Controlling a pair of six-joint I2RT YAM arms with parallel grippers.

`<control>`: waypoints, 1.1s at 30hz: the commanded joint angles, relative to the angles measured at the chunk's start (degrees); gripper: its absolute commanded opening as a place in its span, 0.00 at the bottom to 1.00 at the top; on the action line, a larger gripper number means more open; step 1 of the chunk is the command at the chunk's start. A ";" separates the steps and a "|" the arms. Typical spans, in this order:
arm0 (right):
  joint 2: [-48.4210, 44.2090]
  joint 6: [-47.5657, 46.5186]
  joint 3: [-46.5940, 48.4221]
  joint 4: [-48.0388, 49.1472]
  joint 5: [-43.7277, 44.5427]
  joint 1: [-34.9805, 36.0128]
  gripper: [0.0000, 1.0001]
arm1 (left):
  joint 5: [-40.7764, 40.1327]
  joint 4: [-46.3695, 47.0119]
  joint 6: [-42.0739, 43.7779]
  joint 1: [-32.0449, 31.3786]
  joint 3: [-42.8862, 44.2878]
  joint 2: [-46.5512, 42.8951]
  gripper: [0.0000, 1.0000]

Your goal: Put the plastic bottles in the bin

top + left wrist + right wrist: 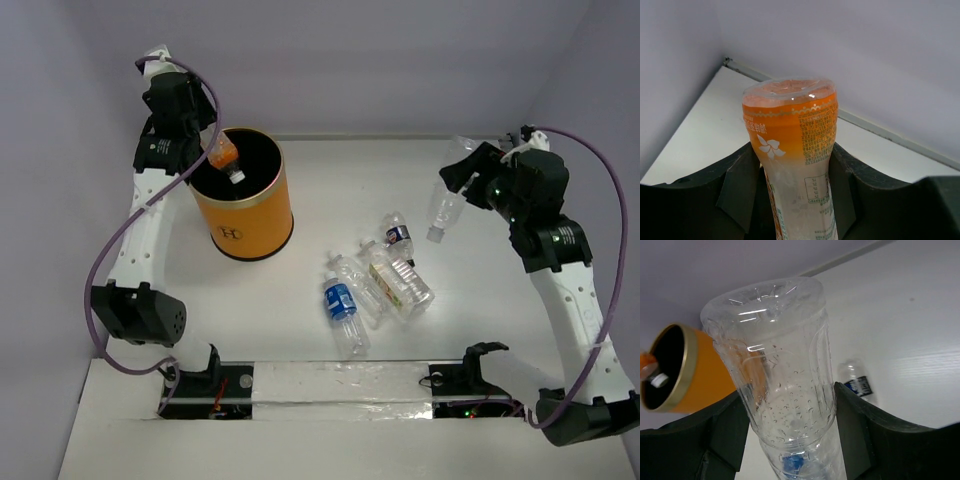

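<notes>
Left end effector (792, 192) clamps orange bottle (790, 125) above bin, right end effector (790, 437) clamps clear bottle (780, 355)

Your stock:
- bin (242, 195): orange-yellow cylinder, black inside, upright at bench (480, 310) left.
- orange bottle (222, 155): held tilted, cap down, over the bin's mouth.
- clear bottle (445, 207): held aloft at right, cap down.
- four bottles lying clustered mid-bench, including the blue-labelled bottle (340, 300).

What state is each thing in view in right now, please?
Bin: upright, open-topped.
Orange bottle: cap down over the bin, gripped by left gripper.
Raised clear bottle: cap down, in the air, gripped by right gripper.
Small bottle, blue-labelled bottle, bare bottle, pale-labelled bottle: lying loose on the table.
</notes>
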 commanded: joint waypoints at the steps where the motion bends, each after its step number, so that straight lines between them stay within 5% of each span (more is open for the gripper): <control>1: 3.74 3.31 5.99 6.22 -3.79 5.31 0.60 | -3.46 8.57 0.51 0.41 -2.46 -3.05 0.33; 5: 10.52 5.16 13.11 9.91 -1.24 14.19 0.60 | -0.57 16.46 0.69 0.41 -11.42 -6.82 0.38; 12: 28.07 7.27 29.89 17.21 1.57 24.57 0.61 | 5.41 22.38 -1.59 0.41 -25.76 -16.93 0.83; 16: 37.58 9.03 39.56 20.98 1.66 28.08 0.61 | 9.01 21.15 -4.14 0.41 -27.44 -21.33 0.92; 21: 49.01 9.56 54.83 21.87 3.24 32.57 0.61 | 13.32 16.23 -8.53 -0.11 -25.51 -26.95 0.87; 28: 62.47 9.39 66.19 21.61 7.73 35.56 0.65 | 14.66 10.61 -13.02 -4.32 -29.55 -35.57 0.45; 33: 67.03 6.22 69.19 21.79 10.19 36.97 0.68 | 12.79 2.70 -15.38 -9.60 -35.16 -41.36 0.35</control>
